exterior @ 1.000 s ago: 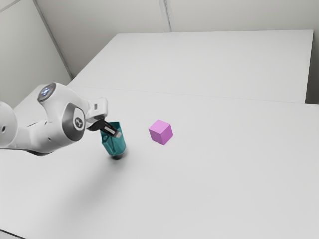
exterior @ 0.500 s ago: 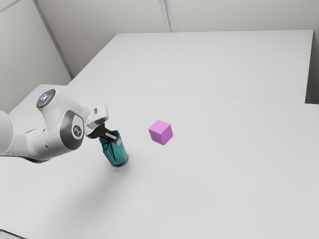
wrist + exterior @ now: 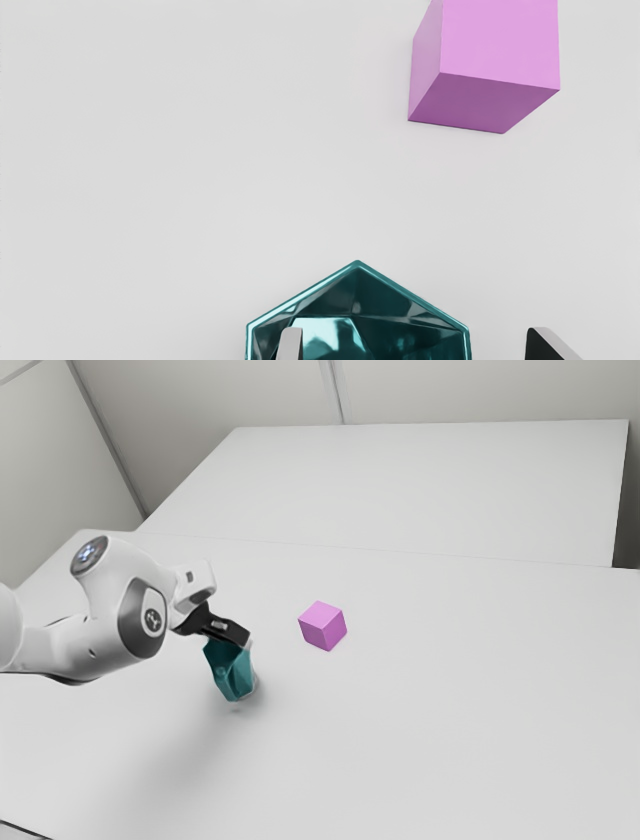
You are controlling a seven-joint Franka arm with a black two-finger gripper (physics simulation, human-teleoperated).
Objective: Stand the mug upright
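Since the earlier frame, the one end effector (image 3: 239, 636) has been turning, now presenting a broader black side to the exterior view, while the one teal mug (image 3: 234, 678) has been shifting slightly toward that view's near edge. Two fingers are showing in the wrist view, standing wide open: one fingertip (image 3: 290, 345) is overlapping the mug's opening and the other is pointing down outside its rim, so one wall of the mug is lying between them without being pinched from both sides.

One white arm (image 3: 75, 643) is reaching in from the exterior view's left, its rounded wrist bulging above the hand and the hand slanting downward toward the exterior view's right. The mug is sitting directly below the fingers, its angular mouth facing up toward the hand and its body leaning a little; whether its base is touching the worktop (image 3: 400, 720) is not possible to tell.

Farther out, one pink cube (image 3: 322, 626) is resting on the worktop, near the mug but apart from it, toward the exterior view's right. One thin seam (image 3: 390, 550) is running across the pale surface behind them.
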